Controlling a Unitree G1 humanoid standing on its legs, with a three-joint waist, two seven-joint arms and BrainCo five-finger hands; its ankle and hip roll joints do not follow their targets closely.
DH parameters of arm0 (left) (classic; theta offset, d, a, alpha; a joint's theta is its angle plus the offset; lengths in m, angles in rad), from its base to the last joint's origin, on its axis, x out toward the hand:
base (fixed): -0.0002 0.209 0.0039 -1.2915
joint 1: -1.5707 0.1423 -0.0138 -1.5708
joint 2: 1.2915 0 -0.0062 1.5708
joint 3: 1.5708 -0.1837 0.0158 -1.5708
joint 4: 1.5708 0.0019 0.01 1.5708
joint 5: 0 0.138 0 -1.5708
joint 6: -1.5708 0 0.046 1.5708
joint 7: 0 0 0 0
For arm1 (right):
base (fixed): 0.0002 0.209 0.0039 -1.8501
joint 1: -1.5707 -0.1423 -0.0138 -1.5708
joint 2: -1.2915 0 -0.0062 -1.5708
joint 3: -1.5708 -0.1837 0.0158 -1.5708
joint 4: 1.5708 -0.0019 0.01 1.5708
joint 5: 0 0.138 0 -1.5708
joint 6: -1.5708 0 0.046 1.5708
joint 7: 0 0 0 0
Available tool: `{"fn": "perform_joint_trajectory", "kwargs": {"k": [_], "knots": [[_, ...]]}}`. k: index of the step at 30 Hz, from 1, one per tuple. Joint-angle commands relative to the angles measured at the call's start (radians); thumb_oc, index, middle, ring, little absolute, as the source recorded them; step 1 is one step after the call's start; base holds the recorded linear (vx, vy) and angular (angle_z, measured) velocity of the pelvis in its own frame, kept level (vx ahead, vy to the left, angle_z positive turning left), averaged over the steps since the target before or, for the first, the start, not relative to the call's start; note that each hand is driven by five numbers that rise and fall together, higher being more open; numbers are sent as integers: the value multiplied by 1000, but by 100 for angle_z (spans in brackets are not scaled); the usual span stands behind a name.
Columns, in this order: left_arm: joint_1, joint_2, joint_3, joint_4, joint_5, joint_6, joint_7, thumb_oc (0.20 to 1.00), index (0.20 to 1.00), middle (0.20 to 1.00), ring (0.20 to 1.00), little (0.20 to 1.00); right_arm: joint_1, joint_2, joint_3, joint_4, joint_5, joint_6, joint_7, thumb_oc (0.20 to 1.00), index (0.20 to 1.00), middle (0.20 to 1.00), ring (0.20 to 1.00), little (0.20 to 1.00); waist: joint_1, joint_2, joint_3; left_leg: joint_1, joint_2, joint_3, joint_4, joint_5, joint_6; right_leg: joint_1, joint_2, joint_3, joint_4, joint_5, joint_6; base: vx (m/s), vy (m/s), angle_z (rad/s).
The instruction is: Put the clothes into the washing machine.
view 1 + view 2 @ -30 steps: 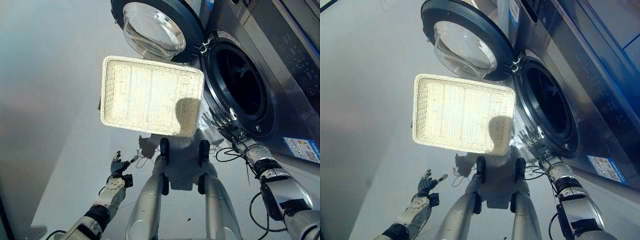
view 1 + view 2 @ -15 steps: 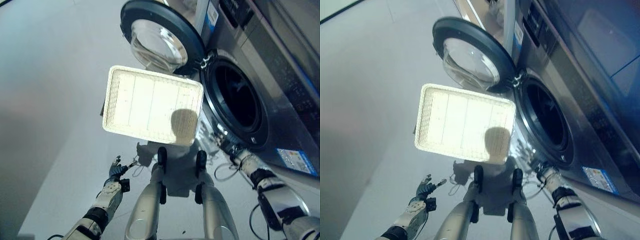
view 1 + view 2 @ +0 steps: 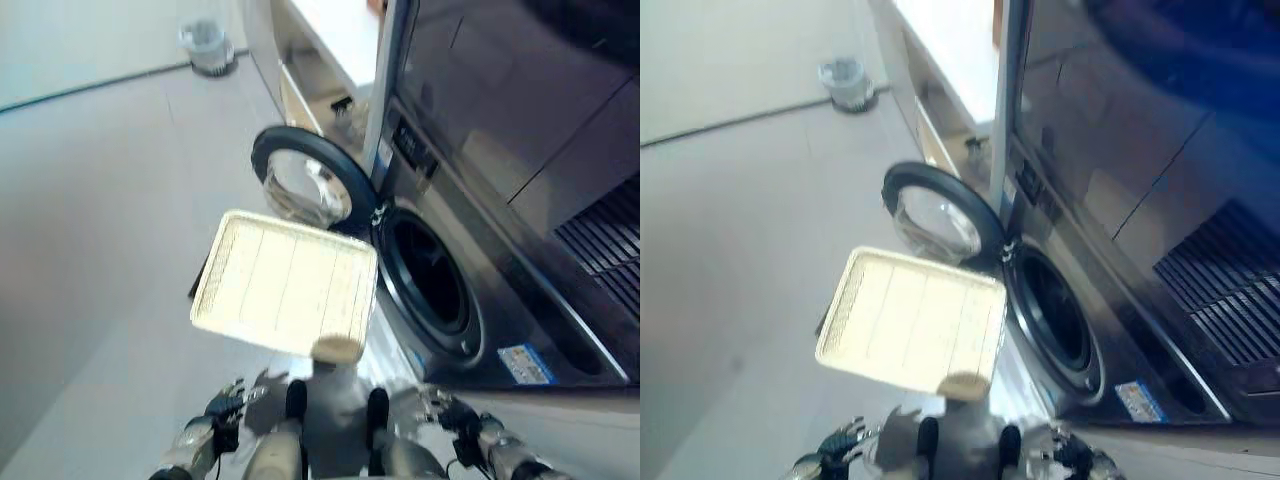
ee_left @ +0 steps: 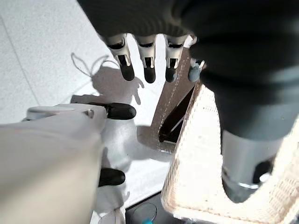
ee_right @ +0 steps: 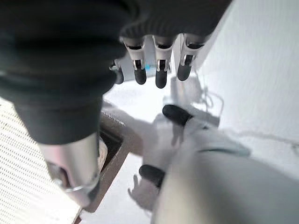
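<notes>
The washing machine (image 3: 470,300) stands with its round door (image 3: 310,185) swung wide, the dark drum (image 3: 425,275) exposed. On the floor (image 3: 100,200) just beside the opening sits a pale wicker basket (image 3: 285,285) — nothing lies in it, and no clothes can be seen in the drum's dark mouth either. The left hand (image 4: 147,63) hangs low over the floor, fingers straight and relaxed, holding nothing. The right hand (image 5: 159,63) hangs likewise — loose and empty. A small bin (image 3: 205,45) stands far off by the wall.
</notes>
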Motion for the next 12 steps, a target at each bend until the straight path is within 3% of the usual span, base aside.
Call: {"fn": "perform_joint_trajectory", "kwargs": {"k": [1,5,12], "knots": [[-38,-34,18,51,38,11,-73,1000,1000,1000,1000,1000,-34,-8,-7,-7,-75,-56,-29,1000,1000,1000,1000,1000,-10,12,-14,21,-53,9,75,-108,-4,-12,4,3,118,-79,45,219,-2,8],[-7,-67,45,94,60,28,-96,1000,1000,1000,1000,1000,6,9,-19,-10,-90,-62,-31,1000,1000,1000,1000,1000,-16,9,-83,91,-61,8,58,-130,3,57,17,8,82,-80,43,159,-11,0],[17,-83,61,122,179,12,-92,1000,1000,1000,1000,1000,1,43,-15,-12,-84,-26,17,1000,1000,1000,1000,1000,-8,-4,-130,135,-67,16,81,-168,10,115,22,10,54,-86,35,88,-29,-1]]}}
